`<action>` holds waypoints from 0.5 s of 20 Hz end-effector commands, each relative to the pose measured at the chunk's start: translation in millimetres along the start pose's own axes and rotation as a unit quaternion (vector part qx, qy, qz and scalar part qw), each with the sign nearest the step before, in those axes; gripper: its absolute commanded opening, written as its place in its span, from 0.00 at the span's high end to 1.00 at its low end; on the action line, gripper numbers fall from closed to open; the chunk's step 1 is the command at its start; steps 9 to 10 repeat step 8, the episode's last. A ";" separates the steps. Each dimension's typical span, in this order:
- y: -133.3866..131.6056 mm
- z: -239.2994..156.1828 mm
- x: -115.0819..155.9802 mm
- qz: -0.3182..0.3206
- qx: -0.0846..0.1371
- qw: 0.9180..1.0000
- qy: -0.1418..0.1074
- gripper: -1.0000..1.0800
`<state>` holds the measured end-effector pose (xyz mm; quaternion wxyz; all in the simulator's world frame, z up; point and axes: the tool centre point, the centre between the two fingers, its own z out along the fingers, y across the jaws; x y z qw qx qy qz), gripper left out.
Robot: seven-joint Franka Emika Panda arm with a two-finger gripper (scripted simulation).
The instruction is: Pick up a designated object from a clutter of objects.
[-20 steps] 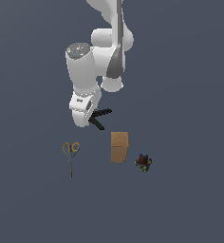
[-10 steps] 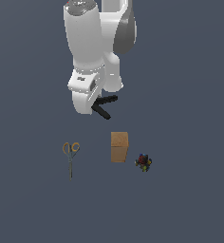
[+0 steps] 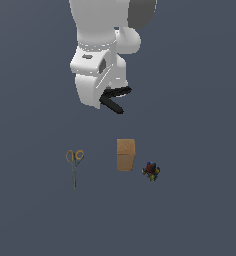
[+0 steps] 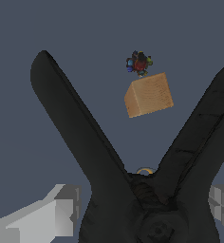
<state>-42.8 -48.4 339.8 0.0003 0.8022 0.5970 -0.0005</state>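
The black spring clamp [image 3: 115, 99] hangs in the air above the floor, its two splayed handles sticking out from under the white hand. My gripper [image 3: 101, 100] is shut on it. In the wrist view the clamp [image 4: 137, 190] fills the lower frame, its handles spreading in a V, with my grey fingers [image 4: 57, 209] pressed on either side of its body. Its red tip does not show. The other clutter lies on the floor well below it.
On the floor lie the orange-handled scissors [image 3: 74, 164], a tan box [image 3: 125, 154] and a tiny multicoloured lump [image 3: 151, 171] just to the box's right in the exterior view. The box [image 4: 148, 95] and lump [image 4: 139, 63] also show between the clamp handles.
The arm has risen with the clamp held in the gripper; the clamp is now higher above the floor. The scissors, box and lump have not moved.
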 end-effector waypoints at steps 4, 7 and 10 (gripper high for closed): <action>3.4 -19.9 6.6 0.000 0.000 1.000 0.000 1.00; 4.1 -23.5 7.9 0.000 0.000 1.000 0.000 1.00; 4.2 -23.7 8.0 0.000 0.000 1.000 0.000 1.00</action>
